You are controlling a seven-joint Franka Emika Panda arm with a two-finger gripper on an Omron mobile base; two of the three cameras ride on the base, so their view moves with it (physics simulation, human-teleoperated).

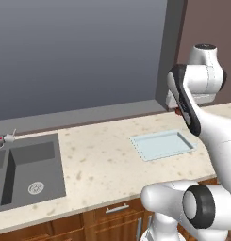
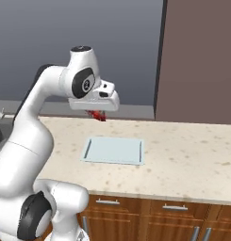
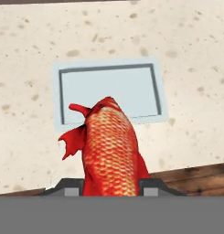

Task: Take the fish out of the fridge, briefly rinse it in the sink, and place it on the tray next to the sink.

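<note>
- The white arm's two-finger gripper [image 2: 99,114] hangs in the air above the speckled beige stone worktop [image 1: 103,160], its jaws clamped on the slender red-orange scaled fish [image 3: 109,146].
- In the hand view the fish rises between the two dark fingertips [image 3: 67,186], body pointing away from the camera, with a red fin spread out to one side.
- In the right base view the fish [image 2: 98,115] shows as a small red shape hanging under the hand, above the worktop's back edge, just behind the tray and clear of it.
- In the left base view a sliver of red [image 1: 177,111] peeks out beside the arm's wrist.
- The flat pale blue-white rectangular tray [image 1: 162,144] with a low raised rim lies on the worktop, nearer its back edge than its front edge, with nothing on it.
- The dark grey double-basin sink [image 1: 27,172] is set into the worktop's left end, well apart from the tray; a round silver drain [image 1: 36,188] shows in the near basin.
- A thin silver tap [image 1: 4,138] stands at the sink's back edge.
- Brown wooden drawers with silver handles [image 2: 173,207] run below the worktop's front edge.
</note>
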